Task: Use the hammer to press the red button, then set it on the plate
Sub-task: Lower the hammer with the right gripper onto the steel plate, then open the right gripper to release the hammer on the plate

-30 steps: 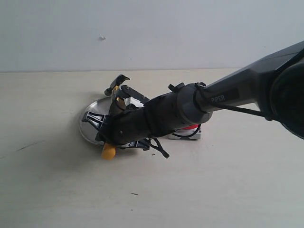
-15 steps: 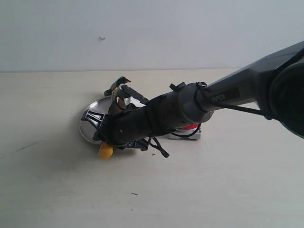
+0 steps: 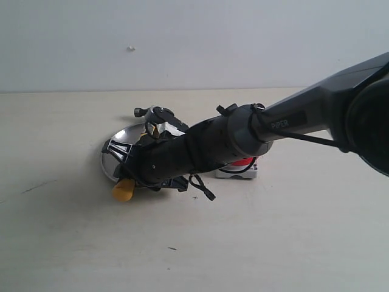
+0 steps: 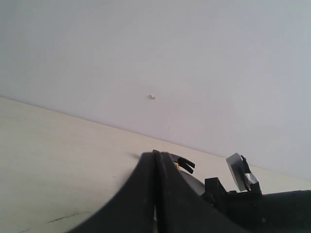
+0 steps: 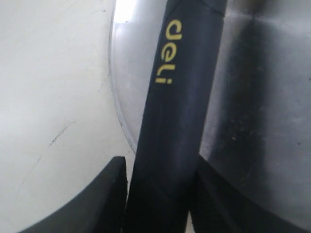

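We judge the task nearly done: the hammer (image 5: pixel 171 121) lies on the plate (image 3: pixel 127 136), our right gripper (image 5: pixel 163 200) parted around it.

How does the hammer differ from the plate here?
Hammer is long and black with a yellow butt; plate is round, silver. Hammer lies across the plate, butt past its rim; plate sits flat on the table. Both are partly hidden by the right arm.

Red button (image 3: pixel 244 162) (mostly behind arm (image 3: pixel 267 125))
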`<action>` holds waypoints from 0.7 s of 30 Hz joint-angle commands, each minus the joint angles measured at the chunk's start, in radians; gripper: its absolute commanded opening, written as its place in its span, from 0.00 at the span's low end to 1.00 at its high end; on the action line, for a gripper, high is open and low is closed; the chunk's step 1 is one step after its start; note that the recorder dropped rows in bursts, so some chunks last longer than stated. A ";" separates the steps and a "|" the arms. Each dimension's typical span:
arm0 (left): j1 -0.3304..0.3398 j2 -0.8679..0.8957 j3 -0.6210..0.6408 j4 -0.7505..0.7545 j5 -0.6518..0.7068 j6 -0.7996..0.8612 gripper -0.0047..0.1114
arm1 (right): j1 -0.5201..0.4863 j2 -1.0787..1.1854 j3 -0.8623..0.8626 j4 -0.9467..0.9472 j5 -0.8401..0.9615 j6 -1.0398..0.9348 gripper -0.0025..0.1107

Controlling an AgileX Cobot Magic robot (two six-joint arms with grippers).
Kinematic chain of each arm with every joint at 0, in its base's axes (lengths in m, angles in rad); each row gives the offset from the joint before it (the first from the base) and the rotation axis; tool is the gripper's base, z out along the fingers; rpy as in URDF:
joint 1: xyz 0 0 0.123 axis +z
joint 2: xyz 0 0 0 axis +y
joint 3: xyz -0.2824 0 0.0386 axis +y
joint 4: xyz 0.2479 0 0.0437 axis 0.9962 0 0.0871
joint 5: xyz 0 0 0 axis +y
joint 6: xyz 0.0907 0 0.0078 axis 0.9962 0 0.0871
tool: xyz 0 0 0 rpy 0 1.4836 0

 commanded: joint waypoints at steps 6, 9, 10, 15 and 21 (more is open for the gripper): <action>0.000 -0.006 0.002 0.003 0.004 0.003 0.04 | 0.010 -0.043 0.006 -0.189 0.010 0.126 0.39; 0.000 -0.006 0.002 0.003 0.004 0.003 0.04 | 0.010 -0.045 0.006 -0.290 0.010 0.218 0.39; 0.000 -0.006 0.002 0.003 0.004 0.003 0.04 | 0.010 -0.045 0.006 -0.330 0.010 0.252 0.39; 0.000 -0.006 0.002 0.003 0.004 0.003 0.04 | 0.010 -0.047 0.006 -0.525 0.012 0.416 0.39; 0.000 -0.006 0.002 0.003 0.004 0.003 0.04 | 0.010 -0.047 0.006 -0.607 0.012 0.491 0.45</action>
